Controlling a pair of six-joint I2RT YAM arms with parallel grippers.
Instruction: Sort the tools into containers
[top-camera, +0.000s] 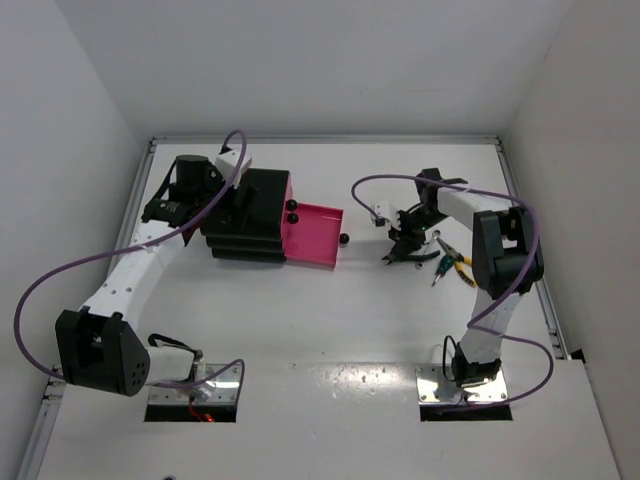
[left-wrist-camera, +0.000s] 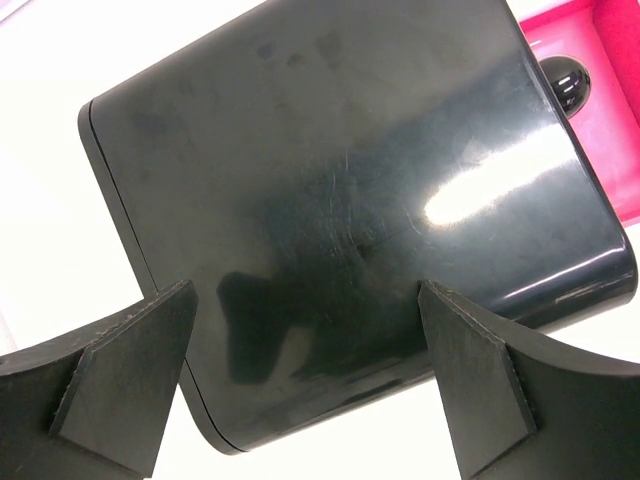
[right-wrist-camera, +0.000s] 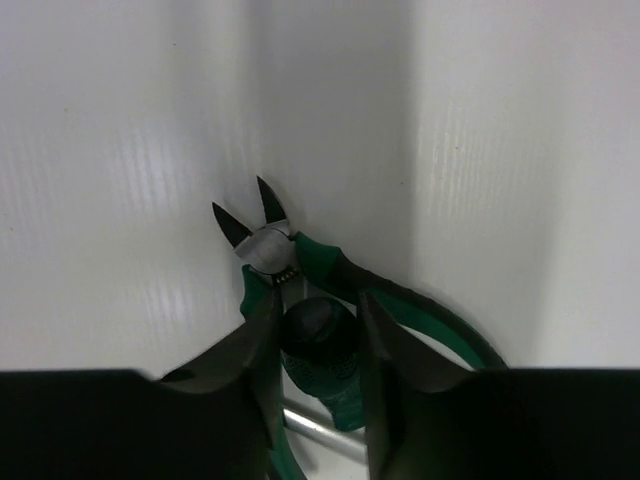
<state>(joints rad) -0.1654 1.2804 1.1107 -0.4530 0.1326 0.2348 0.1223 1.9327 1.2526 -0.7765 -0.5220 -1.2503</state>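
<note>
In the right wrist view the dark green-handled pliers (right-wrist-camera: 330, 275) lie on the white table with their cutter tips pointing away. My right gripper (right-wrist-camera: 318, 298) is closing on one of their handles, a finger on each side. A thin silver rod (right-wrist-camera: 325, 432) lies under the handles. From above, the right gripper (top-camera: 403, 252) sits just left of the yellow-handled pliers (top-camera: 458, 262). A pink drawer (top-camera: 318, 236) stands pulled out of the black drawer chest (top-camera: 262, 190). My left gripper (left-wrist-camera: 310, 385) hangs open over the chest's glossy top (left-wrist-camera: 340, 200), holding nothing.
Two round black knobs (top-camera: 293, 212) show on the chest's front and a third (top-camera: 343, 239) on the open drawer. White walls enclose the table on three sides. Purple cables loop from both arms. A metal rail (top-camera: 528, 230) runs along the right edge.
</note>
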